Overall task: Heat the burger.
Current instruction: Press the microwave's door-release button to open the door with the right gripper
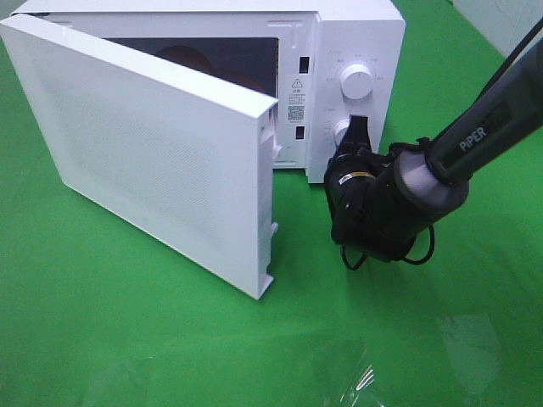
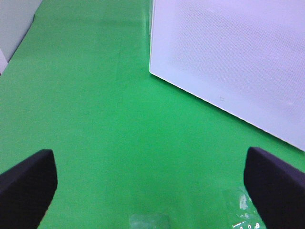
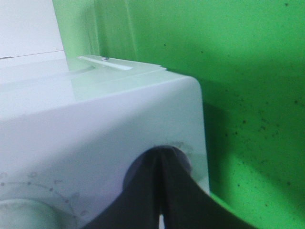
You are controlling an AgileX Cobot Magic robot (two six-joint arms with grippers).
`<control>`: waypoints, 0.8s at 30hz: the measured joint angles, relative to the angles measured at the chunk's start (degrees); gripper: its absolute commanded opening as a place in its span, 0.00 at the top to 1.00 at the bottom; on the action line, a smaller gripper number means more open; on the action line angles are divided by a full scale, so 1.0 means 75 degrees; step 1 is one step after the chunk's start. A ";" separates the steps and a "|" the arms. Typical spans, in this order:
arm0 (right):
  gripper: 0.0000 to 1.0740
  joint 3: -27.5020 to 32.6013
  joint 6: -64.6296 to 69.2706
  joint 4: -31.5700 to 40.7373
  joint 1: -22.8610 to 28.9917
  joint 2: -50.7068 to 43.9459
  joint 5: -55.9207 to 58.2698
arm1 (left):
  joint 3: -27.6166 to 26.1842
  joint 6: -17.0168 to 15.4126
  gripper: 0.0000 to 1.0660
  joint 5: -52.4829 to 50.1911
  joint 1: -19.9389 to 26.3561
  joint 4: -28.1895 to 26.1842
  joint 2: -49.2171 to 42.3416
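Showing only as a glossy reddish-brown dome, the burger (image 1: 185,59) sits inside the cavity of the white microwave (image 1: 361,34), toward 11 o'clock in the high view. The top edge of the open door (image 1: 144,161) covers its lower part, so the lettuce, patty and cheese cannot be made out. What is visible looks rounded, with the curved top of the bun facing up. No long axis can be told from this patch, nor which way the burger faces. The door swings out from its hinge side at 10 o'clock, its free edge coming toward 6 o'clock, and it stands upright on edge over the green cloth (image 1: 127,322). On the control panel at 1 o'clock, the upper knob (image 1: 355,82) is bare, and just below it is the lower knob (image 1: 341,134). The right gripper (image 1: 357,127) is at that lower knob, reaching in from 3 o'clock. In its wrist view the two dark fingers lie pressed together with their tips against the knob's face, not spread around it. The left gripper (image 2: 152,191) shows only in its own wrist view, its fingers (image 2: 26,186) wide apart with nothing between them, hanging over the cloth near the door's lower corner. A scrap of clear plastic wrap (image 1: 356,377) lies on the cloth at 5 o'clock, well apart from the microwave
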 measured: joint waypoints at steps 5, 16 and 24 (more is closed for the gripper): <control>1.00 0.0000 0.0000 0.0000 0.0000 0.0000 0.0061 | 0.0000 0.0000 0.07 0.0000 0.0000 0.0000 0.0000; 1.00 -0.0092 0.0122 0.0092 0.0084 -0.0015 0.0283 | 0.0000 0.0000 0.07 0.0000 0.0000 0.0000 0.0000; 1.00 0.0107 0.0130 -0.0038 0.0076 -0.0237 0.0298 | 0.0000 0.0000 0.07 0.0000 0.0000 0.0000 0.0000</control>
